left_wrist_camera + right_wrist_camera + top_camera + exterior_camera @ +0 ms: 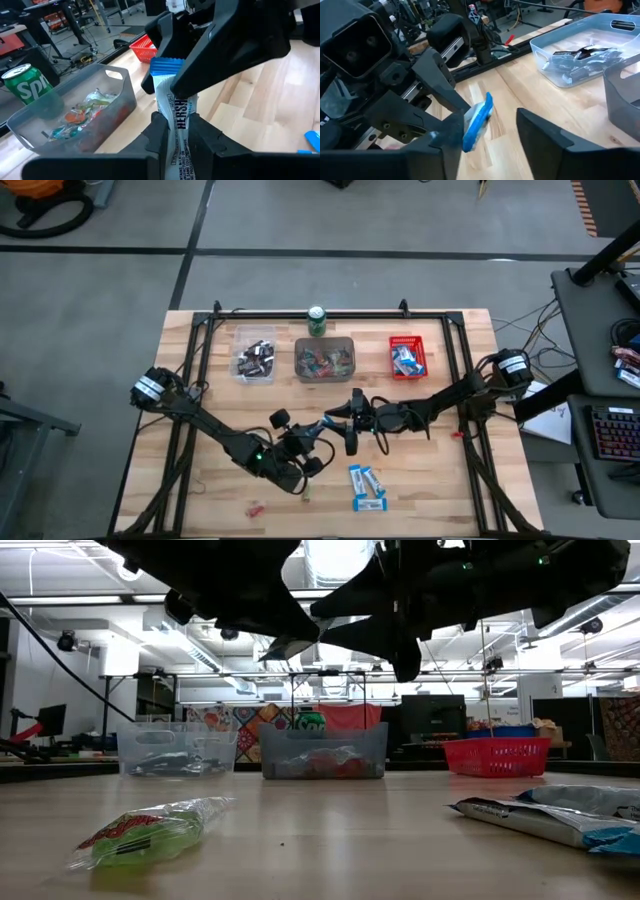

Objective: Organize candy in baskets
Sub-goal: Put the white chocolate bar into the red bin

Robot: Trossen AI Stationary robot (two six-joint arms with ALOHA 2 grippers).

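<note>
My left gripper is shut on a blue-and-white candy bar and holds it roughly level above the middle of the table. My right gripper stands open around the bar's free end, which lies close to one finger. In the high view the two grippers meet in front of the grey basket, left and right. Three baskets line the back: clear with dark bars, grey with small coloured pieces, red with blue bars.
A green can stands behind the grey basket. Loose blue-and-white bars lie near the front edge right of centre. A small red candy lies at the front left, and a green-and-red wrapped candy lies close to the low camera.
</note>
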